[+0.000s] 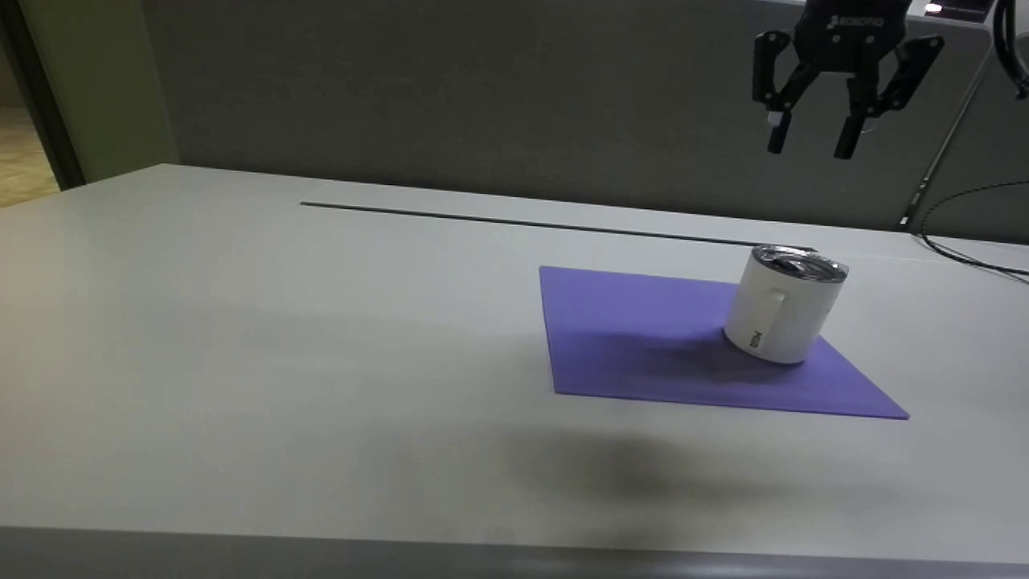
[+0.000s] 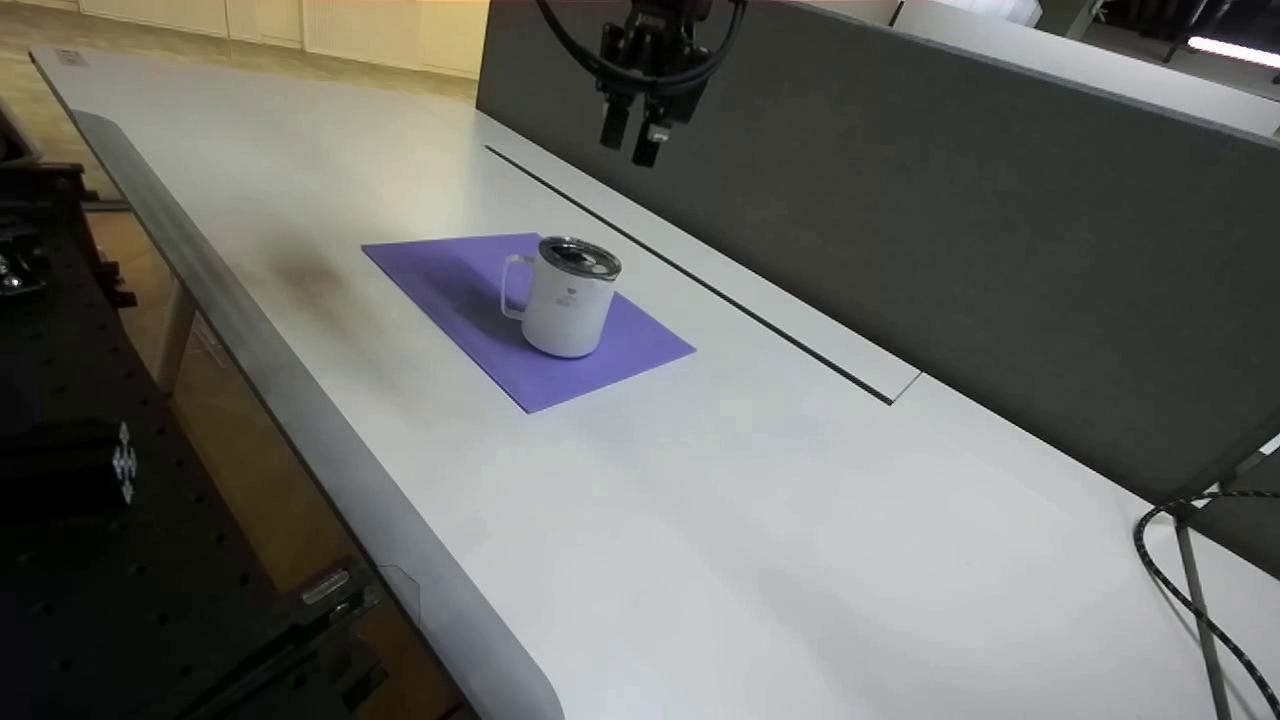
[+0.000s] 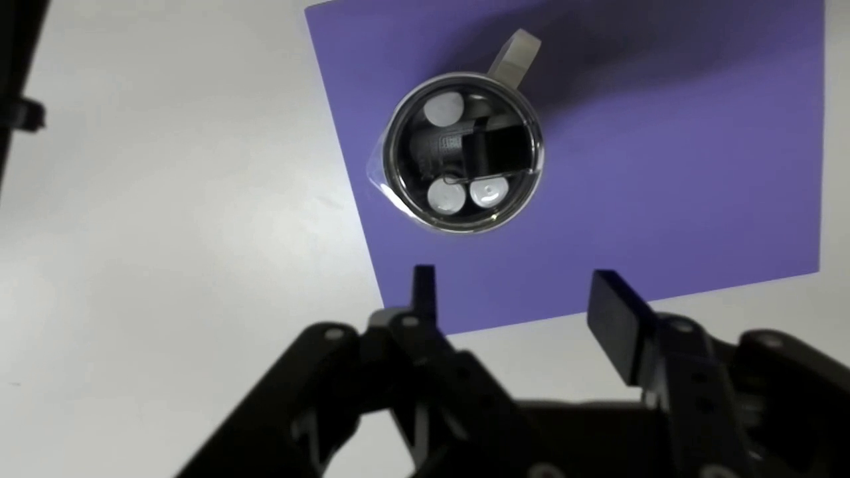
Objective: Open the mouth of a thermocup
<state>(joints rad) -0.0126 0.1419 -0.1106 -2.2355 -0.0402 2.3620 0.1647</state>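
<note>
Fingers (image 1: pixel 850 137) downward, well apart

Thermocup (image 3: pixel 463 154) sitting on purple mat (image 3: pixel 677 192), handle (image 3: pixel 516 58) pointing to one o'clock, spout (image 3: pixel 377 170) at nine. White discs (image 3: pixel 446 196) showing in lid (image 3: pixel 458 151) at five, seven, eleven! And there's gripper (image 3: pixel 514 292), five o'clock too, fingers (image 3: pixel 425 292) parted wide!

White lidded thermocup (image 2: pixel 568 305), upright

White table (image 1: pixel 321 362), purple mat (image 1: pixel 627 310) (lying flat), dark curved cable (image 2: pixel 1140 548)
</note>
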